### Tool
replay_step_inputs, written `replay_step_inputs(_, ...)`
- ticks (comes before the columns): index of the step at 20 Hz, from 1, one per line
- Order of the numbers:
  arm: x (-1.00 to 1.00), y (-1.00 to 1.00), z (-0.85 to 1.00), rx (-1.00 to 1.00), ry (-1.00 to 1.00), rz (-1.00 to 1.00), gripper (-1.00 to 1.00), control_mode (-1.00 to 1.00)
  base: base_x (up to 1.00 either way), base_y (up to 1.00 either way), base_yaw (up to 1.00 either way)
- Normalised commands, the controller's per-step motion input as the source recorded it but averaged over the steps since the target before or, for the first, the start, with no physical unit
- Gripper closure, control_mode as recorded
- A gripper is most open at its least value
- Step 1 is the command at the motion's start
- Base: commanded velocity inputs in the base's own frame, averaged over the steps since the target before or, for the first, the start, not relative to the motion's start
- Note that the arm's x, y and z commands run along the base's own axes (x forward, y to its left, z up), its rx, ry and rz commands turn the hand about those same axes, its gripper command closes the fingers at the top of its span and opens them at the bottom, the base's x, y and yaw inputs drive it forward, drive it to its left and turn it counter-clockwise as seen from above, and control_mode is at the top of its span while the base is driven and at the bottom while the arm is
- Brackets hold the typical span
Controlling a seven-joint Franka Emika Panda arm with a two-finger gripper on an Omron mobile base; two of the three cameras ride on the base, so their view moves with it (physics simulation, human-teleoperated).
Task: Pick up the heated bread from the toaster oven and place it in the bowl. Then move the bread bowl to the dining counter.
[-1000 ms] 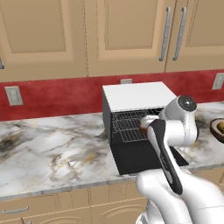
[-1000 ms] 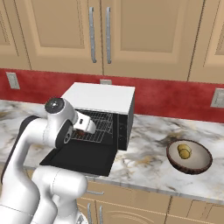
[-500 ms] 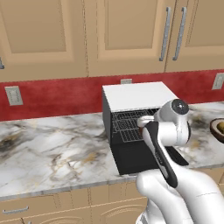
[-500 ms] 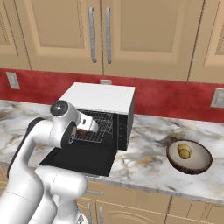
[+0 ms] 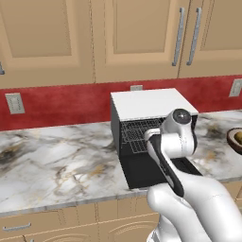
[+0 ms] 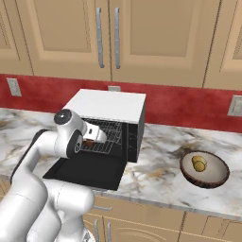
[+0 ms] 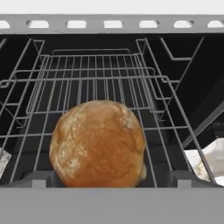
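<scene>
Fingers [image 7: 98,183] open on either side of heated bread [image 7: 98,143].

white arm bent forward, claw [image 6: 90,140] reaching level, fingers hidden.

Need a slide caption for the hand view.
Golden-tan bread roll resting on the wire rack inside the open toaster oven.

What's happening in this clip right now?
The robot arm is reaching into the open toaster oven, its door dropped flat onto the marble counter. The hand view shows the heated bread sitting on the wire rack right in front of the camera, not yet lifted. The bowl waits to the right on the counter, holding something small and yellowish.
</scene>
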Motion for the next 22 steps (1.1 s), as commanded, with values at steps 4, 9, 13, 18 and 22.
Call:
replay_step_inputs(4, 0.11, 0.0, -0.32, -0.08, 0.02, 0.0, -1.0, -1.0, 0.0, 0.0, 0.0)
replay_step_inputs(9, 0.07, 0.0, -0.28, -0.05, 0.01, 0.0, -1.0, -1.0, 0.0, 0.0, 0.0)
replay_step_inputs(13, 0.0, 0.0, -0.38, -0.02, 0.02, 0.0, 1.0, -1.0, 0.0, 0.0, 0.0)
replay_step_inputs(18, 0.0, 0.0, -0.03, 0.0, 0.0, 0.0, 1.0, -1.0, 0.0, 0.0, 0.0)
replay_step_inputs(22, 0.0, 0.0, 0.0, 0.0, 0.0, 0.0, 1.0, -1.0, 0.0, 0.0, 0.0)
